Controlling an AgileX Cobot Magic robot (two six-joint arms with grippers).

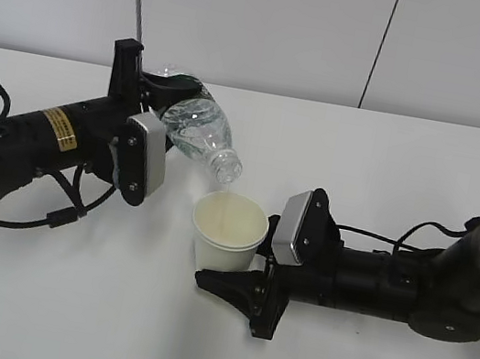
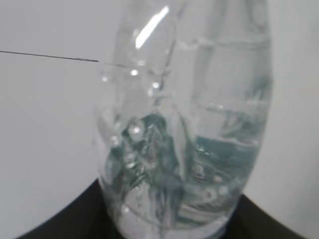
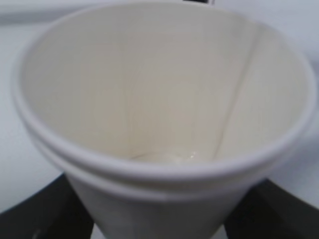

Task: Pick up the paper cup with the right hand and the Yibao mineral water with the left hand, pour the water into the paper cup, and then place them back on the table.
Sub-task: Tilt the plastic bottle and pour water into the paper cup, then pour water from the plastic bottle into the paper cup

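Pour underway: bottle tipped over cup, mid-table.

Wall (image 1: pixel 267 26) behind is pale grey panels w/ thin vertical seams; white table (image 1: pixel 391 169) fills the rest, faint scuffs, meets wall along a straight edge at 12 o'clock. Left arm (image 1: pixel 33 138), yellow label, comes in from 9 o'clock; left hand (image 1: pixel 152 122) has fingers pinched on the bottle (image 1: pixel 197 130), held in the air, neck slanted down toward 4 o'clock, mouth just above cup rim. Left wrist view: clear ribbed bottle wall (image 2: pixel 184 144) fills frame, water and bubbles inside. Right arm (image 1: pixel 408 283) from 3 o'clock lies low on table; right hand (image 1: pixel 237 272) has fingers closed on the cup (image 1: pixel 229 233), upright at centre; whether its base touches the table, can't tell. Right wrist view: cup (image 3: pixel 159 99) inside cream, a little water at the bottom.
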